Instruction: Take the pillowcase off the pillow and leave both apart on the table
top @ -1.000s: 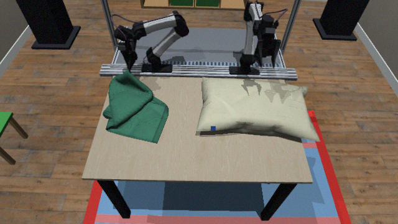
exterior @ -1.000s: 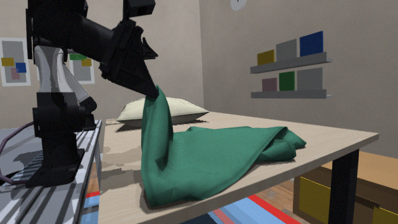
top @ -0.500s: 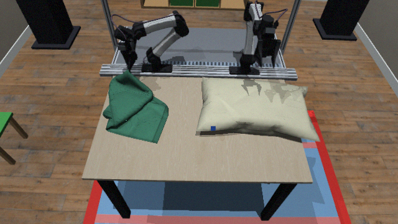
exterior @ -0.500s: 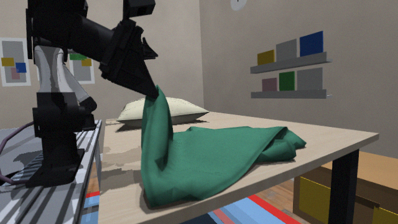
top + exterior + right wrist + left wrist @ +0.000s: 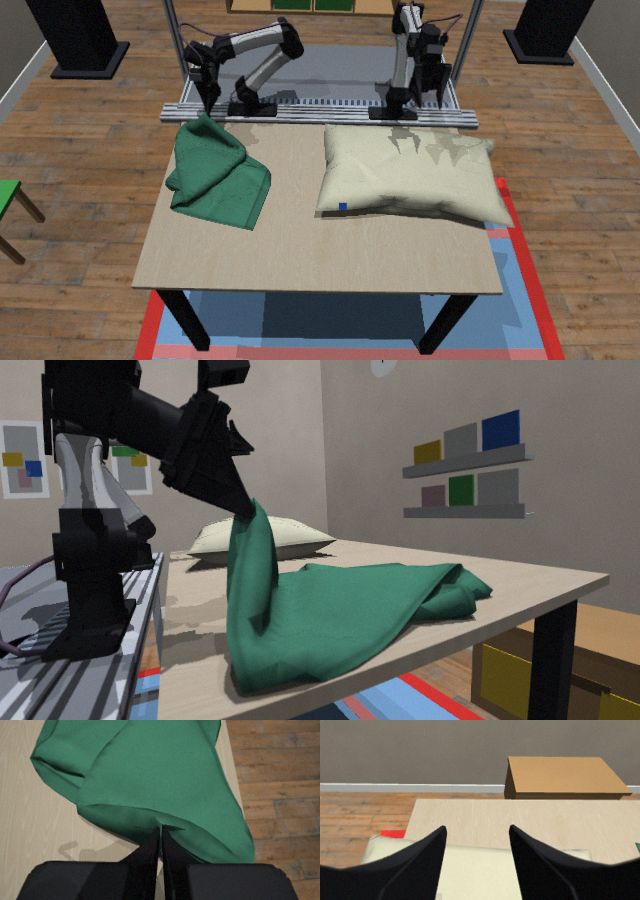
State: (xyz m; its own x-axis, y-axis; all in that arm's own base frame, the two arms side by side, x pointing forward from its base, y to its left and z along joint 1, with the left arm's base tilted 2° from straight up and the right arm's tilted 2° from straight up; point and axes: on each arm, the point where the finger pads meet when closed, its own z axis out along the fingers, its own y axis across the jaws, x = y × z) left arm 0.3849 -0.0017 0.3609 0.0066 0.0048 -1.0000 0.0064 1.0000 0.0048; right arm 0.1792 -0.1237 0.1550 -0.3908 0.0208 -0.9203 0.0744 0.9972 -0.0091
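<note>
Two layers or more of green cloth are gathered at the closed tips of the right gripper [image 5: 207,112] [image 5: 250,512] [image 5: 161,828], by which a raised fold of the pillowcase [image 5: 215,172] [image 5: 325,605] [image 5: 637,847] [image 5: 161,772] is pinched. Its fingers are brought almost fully together. From that pinch the fold is drawn up into a steep peak, while the rest of the pillowcase is spread, creased and partly doubled over, on the table [image 5: 320,255] [image 5: 530,572] [image 5: 521,820] [image 5: 16,800]. In the top view the pillowcase is found on the left side of the table, and its peak is lifted at the far edge.

Farther out, on the right side of the same view, the bare cream pillow [image 5: 405,170] [image 5: 302,537] [image 5: 481,874] is laid flat. Its right end is carried past the table's right edge, and a small blue tag [image 5: 343,206] is seen at its near left corner. No part of the pillow is covered by the pillowcase, and a wide strip of tabletop is left between the two.

Beyond the pillow's far side the left gripper [image 5: 429,106] [image 5: 477,828] is held, its fingers parted somewhat more than halfway and nothing gripped between them. Forked shadows are thrown across the far part of the pillow. Below the table a blue and red mat [image 5: 505,280] [image 5: 390,700] [image 5: 392,834] is laid on the wooden floor [image 5: 585,165] [image 5: 445,670] [image 5: 352,814] [image 5: 273,792].
</note>
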